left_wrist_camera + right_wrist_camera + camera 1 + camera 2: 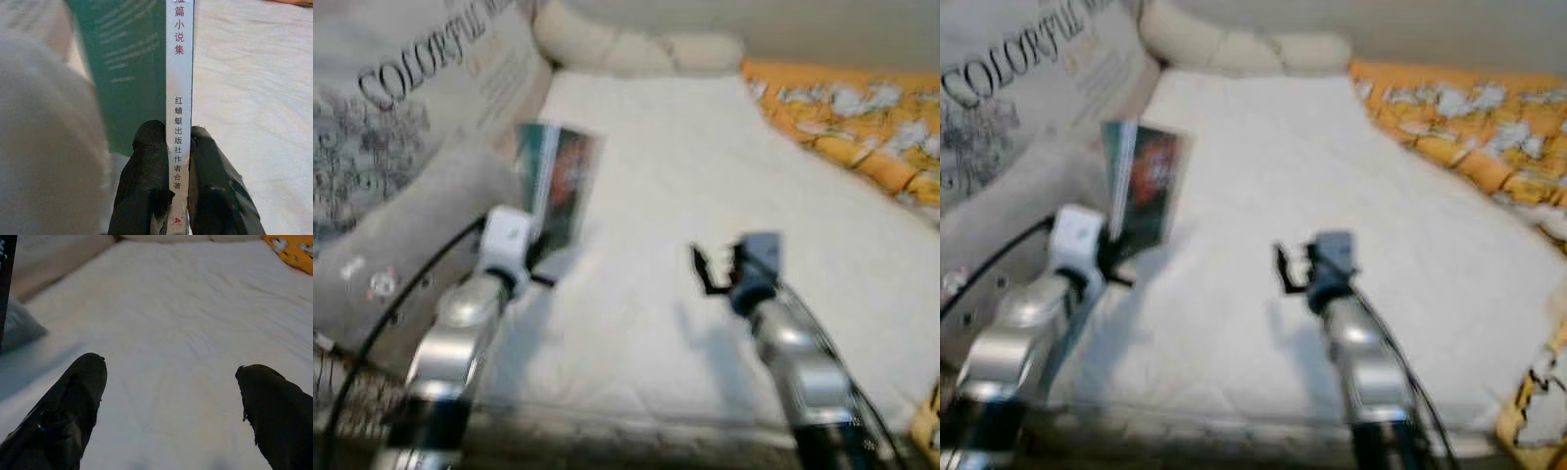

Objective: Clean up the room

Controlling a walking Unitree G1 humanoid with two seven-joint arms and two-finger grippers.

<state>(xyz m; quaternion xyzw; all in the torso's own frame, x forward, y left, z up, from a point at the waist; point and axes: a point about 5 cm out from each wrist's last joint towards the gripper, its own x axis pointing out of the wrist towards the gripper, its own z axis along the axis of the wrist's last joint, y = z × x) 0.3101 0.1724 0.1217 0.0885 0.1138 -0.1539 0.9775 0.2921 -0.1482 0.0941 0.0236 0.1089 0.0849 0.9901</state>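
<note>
Paperback book [558, 181]: thin, rectangular, glossy cover in dark green with a red-orange picture, narrow white spine printed with Chinese characters. It is held upright, long axis vertical, spine facing the robot, above the left edge of the mattress and clear of its surface.

Left gripper [178, 161]: both black fingers [146, 171] are clamped against the lower end of the spine, one on each cover face; the book rises straight up out of the grip. The silver left arm [460, 323] reaches in from the near left corner, with a black cable looped beside it.

Right gripper [171, 382]: fingers spread wide apart, nothing between them, hovering over the middle of the mattress near its front edge.

Mattress [705, 176]: covered in a white quilted sheet, soft and lightly creased.

Along its left edge: a grey, smooth-fabric cushion [401, 245], and behind it a large pale pillow [401, 88] printed with dark lettering and a grey floral pattern.

At the far edge: a cream, plump, rounded pillow [636, 47].

Along the right edge: an orange quilt [852, 122] with a white cartoon print, crumpled.
</note>
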